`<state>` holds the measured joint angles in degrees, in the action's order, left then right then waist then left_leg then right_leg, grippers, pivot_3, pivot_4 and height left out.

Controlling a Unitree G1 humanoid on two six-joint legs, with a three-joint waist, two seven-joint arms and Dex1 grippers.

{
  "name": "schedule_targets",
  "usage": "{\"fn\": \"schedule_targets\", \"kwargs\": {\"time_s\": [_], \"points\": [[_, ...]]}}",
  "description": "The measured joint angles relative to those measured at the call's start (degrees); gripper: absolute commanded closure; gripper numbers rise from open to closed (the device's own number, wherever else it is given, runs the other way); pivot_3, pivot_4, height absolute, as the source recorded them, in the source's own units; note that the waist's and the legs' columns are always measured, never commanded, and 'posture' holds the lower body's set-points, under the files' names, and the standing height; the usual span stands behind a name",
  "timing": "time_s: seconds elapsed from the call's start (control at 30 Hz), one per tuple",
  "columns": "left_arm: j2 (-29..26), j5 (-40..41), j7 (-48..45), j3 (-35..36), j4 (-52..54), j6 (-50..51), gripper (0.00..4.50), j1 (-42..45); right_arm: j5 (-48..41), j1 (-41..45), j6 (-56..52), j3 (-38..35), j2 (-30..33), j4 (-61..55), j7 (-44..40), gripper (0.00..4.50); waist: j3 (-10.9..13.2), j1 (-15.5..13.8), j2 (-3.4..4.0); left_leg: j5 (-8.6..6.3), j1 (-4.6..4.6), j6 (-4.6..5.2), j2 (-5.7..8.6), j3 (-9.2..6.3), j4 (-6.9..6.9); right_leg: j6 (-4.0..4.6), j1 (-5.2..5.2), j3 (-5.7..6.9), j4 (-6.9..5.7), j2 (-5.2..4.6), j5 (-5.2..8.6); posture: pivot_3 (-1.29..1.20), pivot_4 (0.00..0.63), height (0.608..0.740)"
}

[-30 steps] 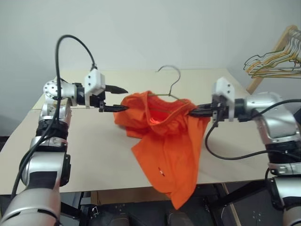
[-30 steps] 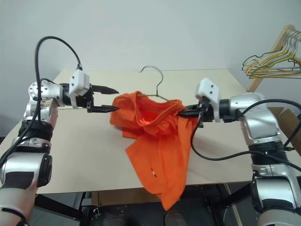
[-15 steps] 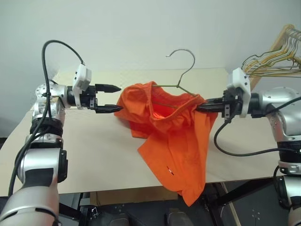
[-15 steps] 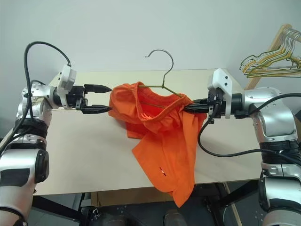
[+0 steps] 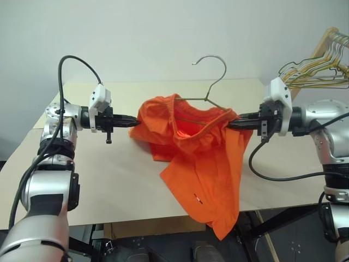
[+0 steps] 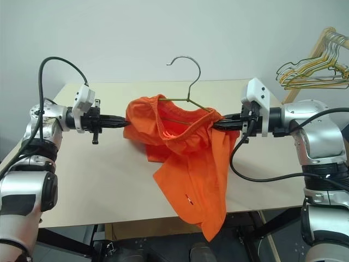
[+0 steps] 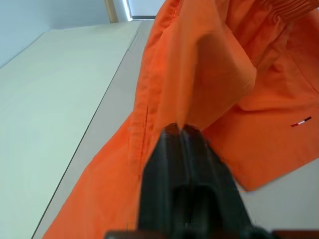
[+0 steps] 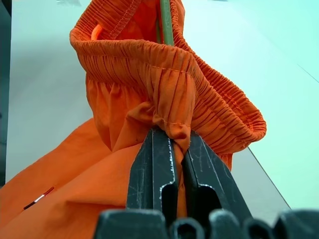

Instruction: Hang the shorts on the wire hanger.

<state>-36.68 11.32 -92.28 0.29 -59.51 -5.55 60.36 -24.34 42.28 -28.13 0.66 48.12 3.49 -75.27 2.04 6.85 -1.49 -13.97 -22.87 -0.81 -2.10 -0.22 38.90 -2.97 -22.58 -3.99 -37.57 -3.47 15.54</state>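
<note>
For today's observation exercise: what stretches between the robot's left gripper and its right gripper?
The shorts, threaded on the wire hanger, span the whole gap in the eye views: the left gripper pinches one side, the right gripper the waistband.

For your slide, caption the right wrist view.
Right gripper pinching the orange shorts at the waistband, wire hanger inside.

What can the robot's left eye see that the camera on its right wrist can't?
Left eye only: the hanger's curved hook, the left gripper shut on the shorts' edge, the bunch of hangers at the far right, and one leg of the shorts drooping past the table edge.

Right wrist only: the close-up waistband gathers pinched in the right gripper.

Both: the orange shorts, the hanger wire and the table.
</note>
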Motion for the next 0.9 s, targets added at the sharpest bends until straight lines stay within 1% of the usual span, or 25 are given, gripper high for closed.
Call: {"fn": "schedule_targets", "kwargs": {"time_s": [0.1, 0.27, 0.43, 0.67, 0.77, 0.8, 0.9], "points": [[-0.02, -0.91, 0.72, -0.02, -0.12, -1.2, 4.46, 0.05, -0.2, -0.04, 0.0, 0.0, 0.04, 0.0, -0.05, 4.5, 0.0, -0.01, 0.0, 0.0, 0.0, 0.0, 0.0, 0.0, 0.0, 0.0, 0.0, 0.0, 0.0, 0.0, 0.0, -0.11, 0.0, 0.74], [-1.21, -4.75, 4.86, -0.65, -1.69, -4.27, 4.46, 0.07, -1.05, -0.58, 0.0, -0.76, 0.67, 0.01, -0.6, 4.5, 0.0, 0.07, 0.0, 0.0, 0.0, 0.0, 0.0, 0.0, -0.01, 0.0, -0.02, 0.0, -0.01, 0.0, 0.0, -0.11, 0.0, 0.74], [-1.99, -5.16, 5.03, -0.4, -2.51, -4.54, 4.46, 0.07, -1.27, -0.59, 0.01, -1.79, 1.13, 0.27, -0.38, 4.5, 0.0, -0.05, 0.0, 0.0, -0.02, 0.0, 0.01, 0.0, -0.01, -0.01, -0.02, 0.0, -0.02, -0.01, 0.01, -0.1, 0.0, 0.74], [-0.66, -4.59, 5.25, 0.18, -2.5, -4.5, 4.46, 0.1, -1.51, -0.59, -0.06, -1.72, 0.86, 0.35, 0.0, 4.5, 0.0, 0.01, 0.0, 0.0, -0.03, 0.0, 0.0, 0.0, -0.01, -0.01, -0.04, 0.0, -0.03, -0.01, 0.01, -0.11, 0.0, 0.74], [-0.7, -4.34, 4.86, 0.92, -2.5, -4.41, 3.86, 0.2, -1.52, -0.61, -0.2, -1.72, 0.86, 0.35, 0.36, 4.5, 0.0, 0.09, 0.0, 0.0, -0.03, 0.0, 0.0, 0.0, -0.01, -0.01, -0.04, 0.0, -0.03, -0.01, 0.01, -0.11, 0.0, 0.74], [-0.82, -4.14, 4.16, 1.22, -2.5, -4.41, 3.59, 0.21, -1.53, -0.63, -0.31, -1.72, 0.86, 0.35, 0.38, 4.5, 0.0, 0.09, 0.0, 0.0, -0.03, 0.0, 0.0, 0.0, -0.01, -0.01, -0.04, 0.0, -0.03, -0.01, 0.01, -0.11, 0.0, 0.74], [-1.56, -3.37, 3.0, 2.04, -2.37, -4.53, 2.57, 0.2, -1.72, -1.21, -1.02, -1.73, 0.89, 0.24, 0.38, 4.5, 0.0, 0.1, 0.0, 0.0, -0.03, 0.0, 0.0, 0.0, -0.01, -0.01, -0.04, 0.0, -0.03, -0.01, 0.01, -0.12, 0.0, 0.74]]}}
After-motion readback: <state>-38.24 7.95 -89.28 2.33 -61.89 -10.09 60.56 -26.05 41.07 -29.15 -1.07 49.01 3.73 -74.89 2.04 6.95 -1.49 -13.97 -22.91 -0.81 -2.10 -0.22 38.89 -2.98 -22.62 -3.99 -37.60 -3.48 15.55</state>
